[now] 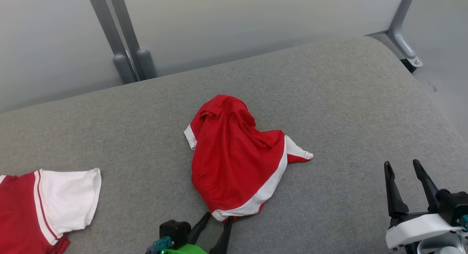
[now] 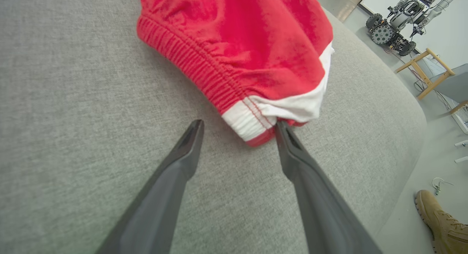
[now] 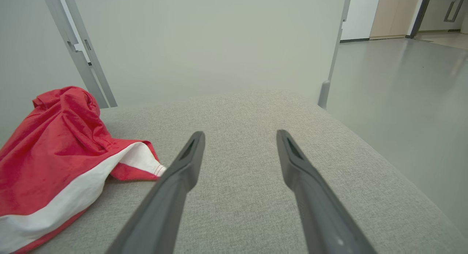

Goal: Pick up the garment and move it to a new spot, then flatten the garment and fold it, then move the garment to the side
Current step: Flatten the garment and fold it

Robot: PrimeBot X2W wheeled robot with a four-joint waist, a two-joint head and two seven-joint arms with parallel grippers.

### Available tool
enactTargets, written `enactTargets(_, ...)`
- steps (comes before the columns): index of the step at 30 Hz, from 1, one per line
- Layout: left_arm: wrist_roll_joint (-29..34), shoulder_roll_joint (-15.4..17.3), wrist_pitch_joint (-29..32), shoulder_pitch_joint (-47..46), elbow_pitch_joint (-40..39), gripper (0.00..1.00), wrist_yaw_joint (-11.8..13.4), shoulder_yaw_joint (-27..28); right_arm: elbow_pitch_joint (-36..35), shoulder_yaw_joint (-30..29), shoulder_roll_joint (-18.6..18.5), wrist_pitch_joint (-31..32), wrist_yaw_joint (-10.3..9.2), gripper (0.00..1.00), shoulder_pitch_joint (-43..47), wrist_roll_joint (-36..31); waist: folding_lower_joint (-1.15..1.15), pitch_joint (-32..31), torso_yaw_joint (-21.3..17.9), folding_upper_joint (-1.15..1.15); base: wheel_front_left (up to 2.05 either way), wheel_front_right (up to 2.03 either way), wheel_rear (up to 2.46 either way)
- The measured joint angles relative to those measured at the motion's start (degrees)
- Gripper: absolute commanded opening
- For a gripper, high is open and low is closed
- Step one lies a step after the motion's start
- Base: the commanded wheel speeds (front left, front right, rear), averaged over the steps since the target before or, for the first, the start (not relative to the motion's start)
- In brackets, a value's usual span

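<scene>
A crumpled red garment (image 1: 234, 155) with white side stripes lies bunched in the middle of the grey cushion (image 1: 329, 100). My left gripper (image 1: 217, 218) is open at its near corner, where the ribbed waistband ends in white. In the left wrist view the garment (image 2: 248, 45) sits just ahead of the left gripper (image 2: 239, 127), and the right fingertip touches the white corner. My right gripper (image 1: 402, 167) stands open over bare cushion, well right of the cloth. In the right wrist view the garment (image 3: 55, 155) lies left of the right gripper (image 3: 239, 137).
Another red and white garment (image 1: 44, 206) lies flat at the cushion's near left. Grey metal posts (image 1: 124, 60) rise behind the cushion, with a bracket (image 1: 406, 41) at the far right. A person's tan boot (image 2: 442, 221) stands on the floor beside the cushion's edge.
</scene>
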Motion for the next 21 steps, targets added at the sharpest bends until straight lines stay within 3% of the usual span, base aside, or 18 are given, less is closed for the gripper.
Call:
enactTargets(2, -0.8, 0.0, 0.0, -0.2, -0.8, 1.0, 0.0, -0.1, 0.0, -0.1, 0.0, 0.0, 0.0, 1.0, 0.0, 0.0, 0.0, 0.3, -0.6, 0.0, 0.0, 0.0, 0.0)
enactTargets(3, -1.4, 0.0, 0.0, -0.3, -1.0, 0.25, 0.0, -0.5, 0.0, -0.1, 0.1, 0.0, 0.0, 1.0, 0.0, 0.0, 0.0, 0.3, -0.8, 0.0, 0.0, 0.0, 0.0)
enactTargets(4, -1.4, 0.0, 0.0, -0.3, -1.4, 0.0, 0.0, -0.6, 0.0, -0.3, 0.1, 0.0, 0.0, 1.0, 0.0, 0.0, 0.0, 0.4, -0.9, 0.0, 0.0, 0.0, 0.0)
enactTargets(10, -3.3, 1.7, -0.1, -0.4, -3.3, 0.0, 0.0, -3.9, 0.2, -0.8, 0.6, 0.0, 0.0, 1.0, 0.3, 0.1, 0.0, 0.1, 0.2, 0.0, 0.0, 0.0, 0.0)
enactTargets(16, -0.5, 7.2, -0.1, 0.1, -5.0, 0.0, 0.4, 0.8, 0.1, -1.0, 0.8, 0.0, 0.0, 1.0, 0.4, 0.1, 0.0, -0.2, 2.4, 0.0, 0.0, 0.0, 0.0)
enactTargets(21, 0.0, 9.2, 0.7, 1.7, -3.5, 0.0, 0.6, 0.5, 0.2, -0.5, 0.9, 0.0, 0.0, 1.0, 0.7, 0.1, 0.0, -0.3, 4.3, 0.0, 0.0, 0.0, 0.0)
